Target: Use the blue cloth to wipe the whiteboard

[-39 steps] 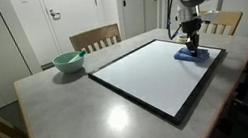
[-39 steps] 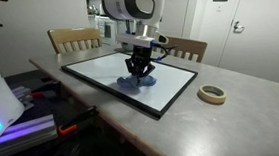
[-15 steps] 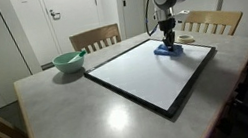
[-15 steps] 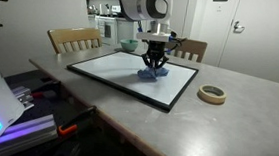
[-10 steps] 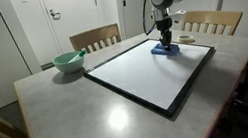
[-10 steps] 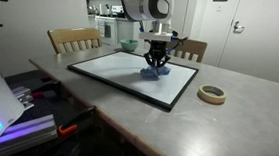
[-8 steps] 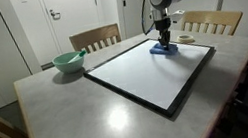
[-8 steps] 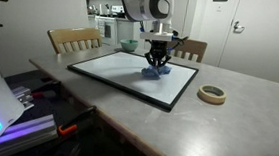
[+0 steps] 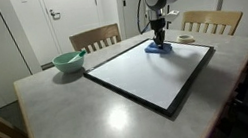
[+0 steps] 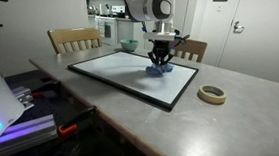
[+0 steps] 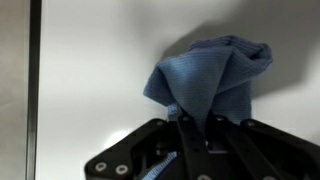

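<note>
Blue cloth [image 11: 212,78], lower edge behind fingers [image 11: 187,140]

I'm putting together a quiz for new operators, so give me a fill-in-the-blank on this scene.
1. The gripper has its jaws ____ on the cloth.
2. The cloth rests on the ____, inside its black frame.
3. The bowl is pale ____.
4. The tape roll lies on the ____.

Missing words: shut; whiteboard; green; table.
</note>
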`<state>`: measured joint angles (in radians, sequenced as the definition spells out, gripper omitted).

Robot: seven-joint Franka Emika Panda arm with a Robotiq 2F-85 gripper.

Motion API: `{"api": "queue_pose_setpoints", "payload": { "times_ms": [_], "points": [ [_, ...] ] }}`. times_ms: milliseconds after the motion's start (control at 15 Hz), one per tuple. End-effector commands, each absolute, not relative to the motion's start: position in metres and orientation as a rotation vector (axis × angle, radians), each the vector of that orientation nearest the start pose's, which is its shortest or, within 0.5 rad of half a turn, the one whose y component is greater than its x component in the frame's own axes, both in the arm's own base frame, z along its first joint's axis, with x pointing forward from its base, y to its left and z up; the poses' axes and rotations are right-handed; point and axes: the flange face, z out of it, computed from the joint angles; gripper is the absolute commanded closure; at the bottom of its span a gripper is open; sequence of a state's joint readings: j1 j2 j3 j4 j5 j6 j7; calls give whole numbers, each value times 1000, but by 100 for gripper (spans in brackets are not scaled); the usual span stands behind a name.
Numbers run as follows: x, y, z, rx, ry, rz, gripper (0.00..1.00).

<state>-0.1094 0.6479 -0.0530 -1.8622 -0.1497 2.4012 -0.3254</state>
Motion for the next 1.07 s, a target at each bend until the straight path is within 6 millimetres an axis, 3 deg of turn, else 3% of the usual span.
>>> {"api": "queue_pose_setpoints", "payload": {
  "times_ms": [0,67,133,467,533,1000],
  "points": [
    [634,-100,135,-3213,-522,170,97],
    [633,-102,137,-3212,-518,161,97],
    [627,-101,160,-3206,-479,194,88],
    [628,-101,160,-3208,-480,183,88],
    [628,-101,160,-3208,-481,183,97],
    [646,-106,161,-3227,-526,11,97]
  ]
}}
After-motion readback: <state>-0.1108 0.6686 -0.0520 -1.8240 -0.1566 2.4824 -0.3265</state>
